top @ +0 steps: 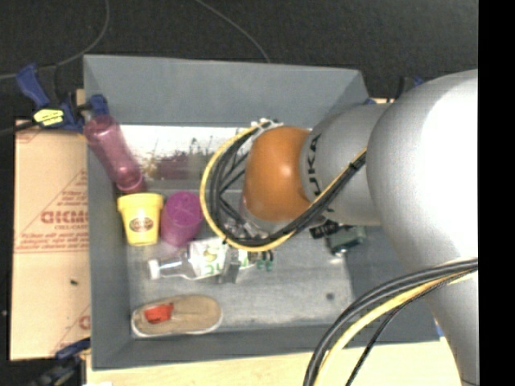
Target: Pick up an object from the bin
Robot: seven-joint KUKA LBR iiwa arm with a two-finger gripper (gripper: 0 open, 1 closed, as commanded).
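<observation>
The tool [233,265] sits low in the middle of the bin [225,87], under the arm's orange cover and its loop of cables. It is right at the thick end of a clear plastic bottle [191,262] and seems to touch it there. The wrist hides most of the tool, so I cannot tell whether it is open or closed, or whether it grips the bottle.

The clear bottle lies on its side across the bin floor. Its white cap points to the left and a green and yellow label is on its body. What is inside it cannot be made out.

Just behind the bottle, a yellow cup [141,218] and a magenta cup [181,218] stand side by side, touching. A pink bottle [113,155] leans in the back left corner, with its lower end just behind the yellow cup. A beige shoe [177,314] with a red piece in it lies near the front wall, apart from the clear bottle. A small dark thing [342,238] lies to the right, partly under the arm.
</observation>
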